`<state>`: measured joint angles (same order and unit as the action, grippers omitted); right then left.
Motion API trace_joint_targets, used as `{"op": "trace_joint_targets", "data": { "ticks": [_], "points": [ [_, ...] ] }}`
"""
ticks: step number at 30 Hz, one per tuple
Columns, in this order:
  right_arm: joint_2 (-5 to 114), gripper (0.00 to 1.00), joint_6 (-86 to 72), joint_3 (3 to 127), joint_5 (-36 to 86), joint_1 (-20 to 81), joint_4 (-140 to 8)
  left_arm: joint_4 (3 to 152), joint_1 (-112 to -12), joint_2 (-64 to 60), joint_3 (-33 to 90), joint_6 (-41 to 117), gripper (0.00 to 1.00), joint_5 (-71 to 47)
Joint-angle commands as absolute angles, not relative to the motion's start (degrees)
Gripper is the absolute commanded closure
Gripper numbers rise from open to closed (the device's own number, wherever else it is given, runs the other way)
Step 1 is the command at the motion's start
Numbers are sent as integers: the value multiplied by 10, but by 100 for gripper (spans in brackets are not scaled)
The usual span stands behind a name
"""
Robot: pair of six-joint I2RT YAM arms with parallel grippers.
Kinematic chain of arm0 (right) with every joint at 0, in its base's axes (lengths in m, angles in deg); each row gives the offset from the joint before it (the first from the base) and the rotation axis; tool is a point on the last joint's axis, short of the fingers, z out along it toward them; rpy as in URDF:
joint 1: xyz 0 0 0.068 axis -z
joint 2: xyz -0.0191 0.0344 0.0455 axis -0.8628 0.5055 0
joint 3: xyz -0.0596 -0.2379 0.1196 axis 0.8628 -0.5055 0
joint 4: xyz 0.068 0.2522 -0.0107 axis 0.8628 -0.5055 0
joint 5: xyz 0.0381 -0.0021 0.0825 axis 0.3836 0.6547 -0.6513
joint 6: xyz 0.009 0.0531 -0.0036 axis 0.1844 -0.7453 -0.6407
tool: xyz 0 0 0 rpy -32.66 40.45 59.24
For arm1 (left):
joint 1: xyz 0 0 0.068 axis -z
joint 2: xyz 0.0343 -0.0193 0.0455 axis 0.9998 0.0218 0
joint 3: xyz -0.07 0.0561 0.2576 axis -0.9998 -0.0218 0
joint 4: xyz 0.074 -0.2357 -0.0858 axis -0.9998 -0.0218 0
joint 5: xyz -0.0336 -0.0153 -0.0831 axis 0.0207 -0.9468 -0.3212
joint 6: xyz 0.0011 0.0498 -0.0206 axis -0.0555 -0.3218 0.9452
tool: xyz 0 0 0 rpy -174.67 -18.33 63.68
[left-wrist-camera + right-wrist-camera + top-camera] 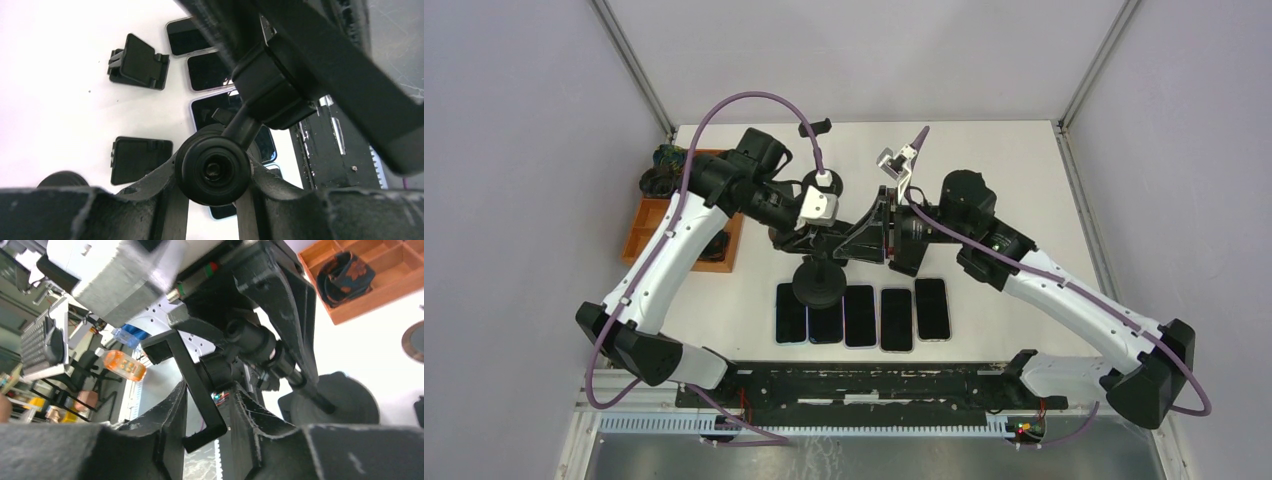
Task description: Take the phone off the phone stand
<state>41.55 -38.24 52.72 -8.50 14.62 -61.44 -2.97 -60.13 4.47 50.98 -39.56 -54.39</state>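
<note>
Up close, our right gripper (pixel 207 402) has its jaws apart, straddling a thin black edge without pinching it; that edge belongs to the cradle. Our left gripper (pixel 212 175) is clamped on the round knob (pixel 212 167) of the phone stand (pixel 819 283), bracing it. The cradle (pixel 861 237) sits tilted and empty, raised above the table (pixel 1024 200) between both grippers. We judge a phone stiff, light, slippery and fragile, best pinched across its long side edges, not its screen. Five phones (pixel 861 315) lie in a row nearby.
</note>
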Motion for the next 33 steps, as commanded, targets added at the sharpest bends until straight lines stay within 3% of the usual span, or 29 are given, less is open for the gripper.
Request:
{"op": "trace_joint_targets", "data": {
  "ticks": [1, 5, 6, 7, 8, 10, 11, 22, 33],
  "points": [
    [418, 74, -376, 548, -55, 143, -604, -7, -598, 31, 544, -399, 98, -585],
    [399, 99, -381, 550, -33, 143, -573, -7, -598, 29, 539, -398, 97, -578],
    [398, 100, -377, 555, -29, 143, -574, -5, -598, 29, 538, -397, 90, -576],
    [397, 100, -374, 568, -25, 145, -580, -2, -598, 30, 539, -390, 77, -574],
    [400, 100, -368, 582, -24, 146, -590, 4, -598, 30, 539, -375, 52, -572],
    [404, 100, -360, 614, -22, 152, -611, 24, -598, 28, 538, -343, 11, -567],
    [405, 100, -357, 628, -20, 158, -624, 36, -598, 26, 537, -324, 2, -562],
    [414, 100, -357, 711, -54, 294, -677, 140, -599, 0, 546, -151, 0, -480],
    [531, 100, -304, 766, -64, 377, -681, 264, -601, -24, 511, -21, 0, -357]
  ]
}}
